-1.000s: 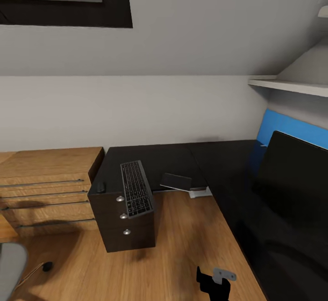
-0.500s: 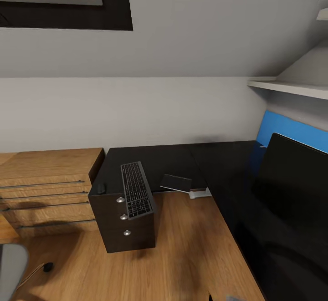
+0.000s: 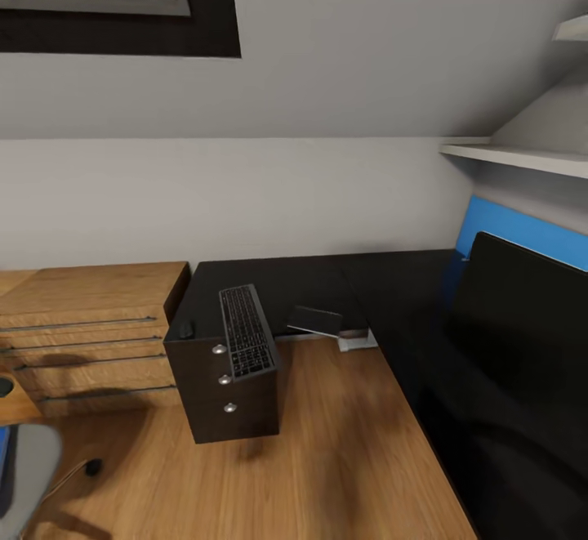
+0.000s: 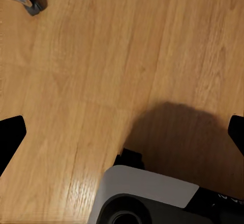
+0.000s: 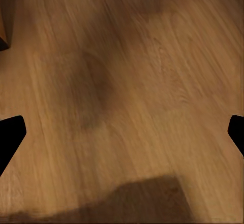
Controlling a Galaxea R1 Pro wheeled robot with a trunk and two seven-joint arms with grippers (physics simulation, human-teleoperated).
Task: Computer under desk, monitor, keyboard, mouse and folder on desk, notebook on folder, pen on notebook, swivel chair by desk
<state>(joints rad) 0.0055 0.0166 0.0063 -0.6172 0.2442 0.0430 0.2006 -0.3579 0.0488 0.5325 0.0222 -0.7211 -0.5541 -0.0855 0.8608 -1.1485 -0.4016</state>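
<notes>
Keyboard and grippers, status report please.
Both grippers open, empty, over wood floor. Keyboard on desk, overhanging the drawer unit edge. Monitor on desk, right.

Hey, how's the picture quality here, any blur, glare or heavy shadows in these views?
Head view: the wooden floor looks softly smeared, and the glossy black desk and monitor merge into one dark mass. Left wrist view: a big dark shadow falls on the floor. Right wrist view: the floor is blurry with soft shadow patches.
</notes>
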